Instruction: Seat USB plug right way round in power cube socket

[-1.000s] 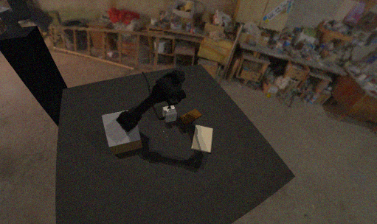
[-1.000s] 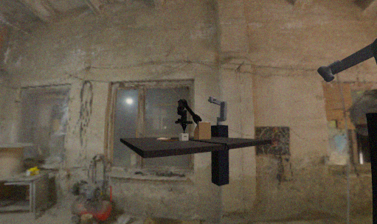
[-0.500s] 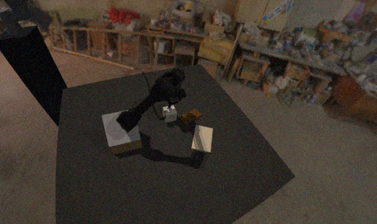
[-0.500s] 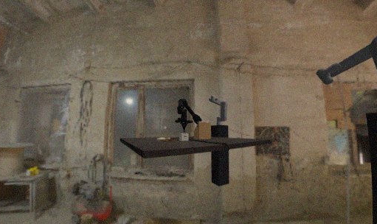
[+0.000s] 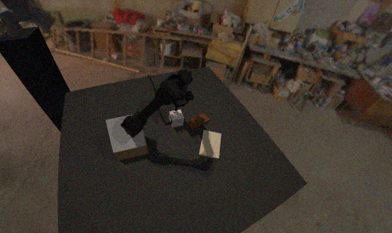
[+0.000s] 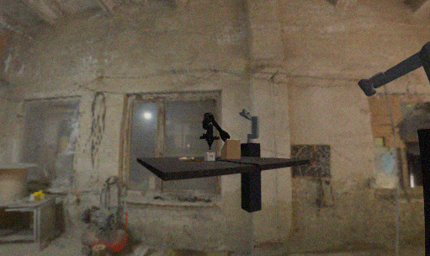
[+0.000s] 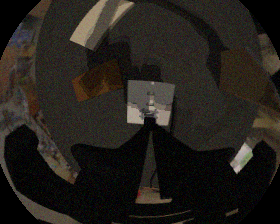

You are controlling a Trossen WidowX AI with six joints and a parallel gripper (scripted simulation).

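Above the power cube [image 5: 176, 117] the gripper [image 7: 148, 119] stood pinched nearly shut on the USB plug [image 7: 149, 104] — which sat in the top socket, by appearances not yet reversed — so the pulling out, turning, reseating, release and retreat all remained undone.

The arm [image 5: 157, 103] is matte black throughout, built of thick rounded links with bulkier joint housings. A thin dark cable [image 5: 153, 85] trails from behind it. Its claw [image 7: 149, 137] ends in two dark, tapering fingers.
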